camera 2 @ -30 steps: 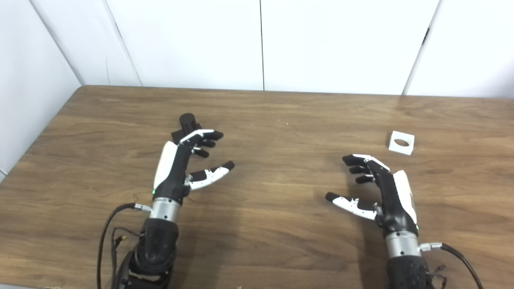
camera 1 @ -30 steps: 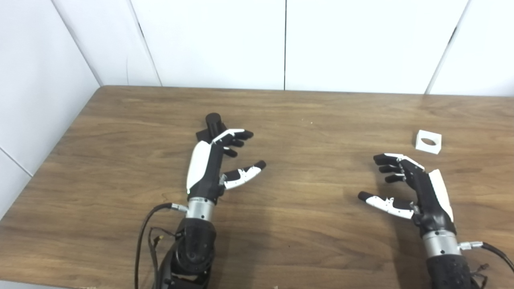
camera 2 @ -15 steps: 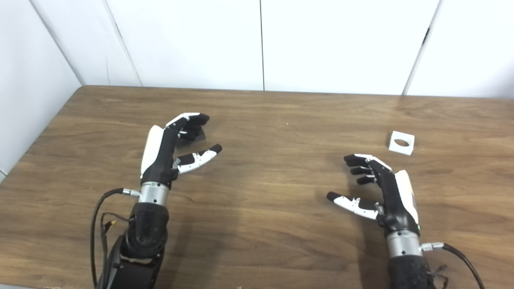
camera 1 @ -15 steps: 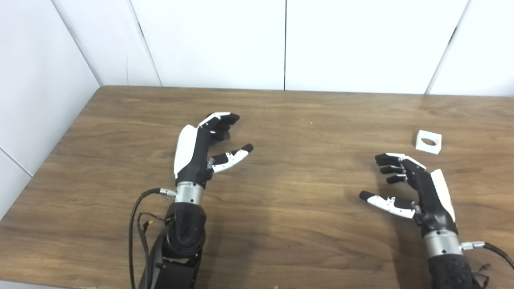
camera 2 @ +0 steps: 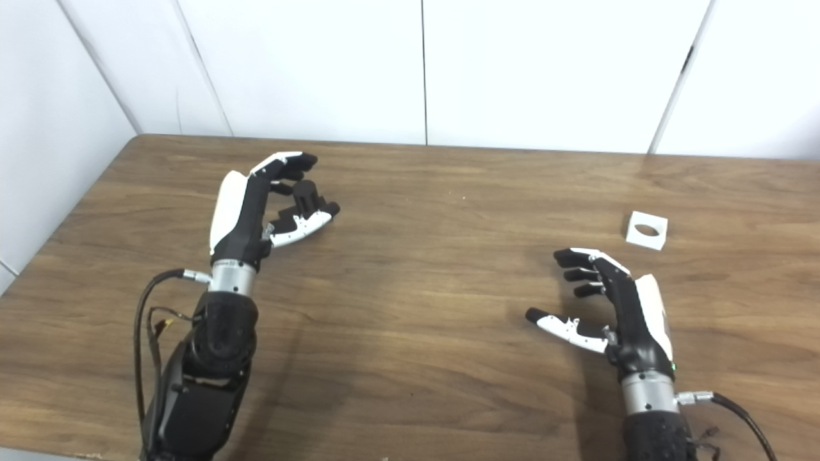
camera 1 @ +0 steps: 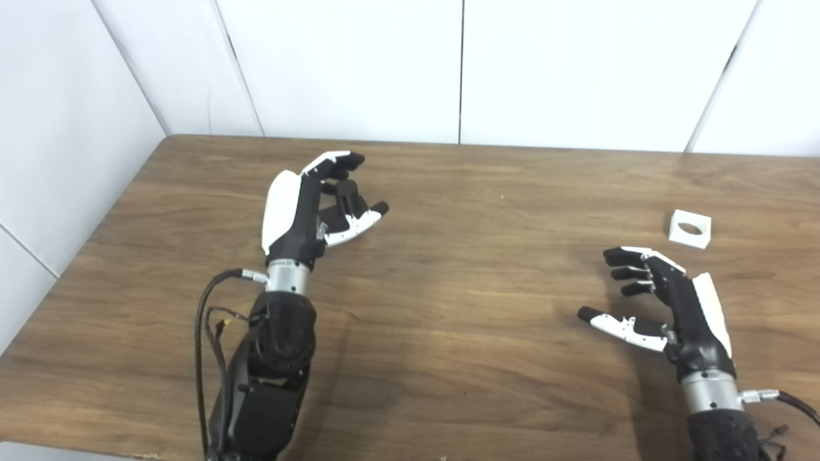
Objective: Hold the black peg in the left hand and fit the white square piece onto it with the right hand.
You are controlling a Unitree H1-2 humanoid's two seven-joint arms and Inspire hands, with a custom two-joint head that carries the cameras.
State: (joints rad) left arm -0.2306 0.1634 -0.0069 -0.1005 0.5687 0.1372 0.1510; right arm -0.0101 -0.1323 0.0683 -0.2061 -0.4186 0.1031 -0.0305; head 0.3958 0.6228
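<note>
Fingers apart on left hand (camera 1: pixel 301 208), cupping black cylindrical peg (camera 1: pixel 346 195) w/o clamping, prob. pre-grasp; right hand (camera 1: pixel 666 301) splayed, empty, short of white square piece (camera 1: pixel 690 228).

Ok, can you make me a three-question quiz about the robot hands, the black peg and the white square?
1. Where is the white piece?
A. on the table, beyond the right hand
B. in the left hand
C. on top of the peg

2. What colour is the peg?
A. white
B. black
C. red

3. What is the right hand doing?
A. squeezing the white piece
B. holding the peg
C. open, holding nothing

Answers:
1. A: the piece lies alone on the table, apart from the right hand's fingertips.
2. B: the peg showing between the left hand's fingers and thumb is black.
3. C: its fingers and thumb are spread, with nothing between them.
</note>
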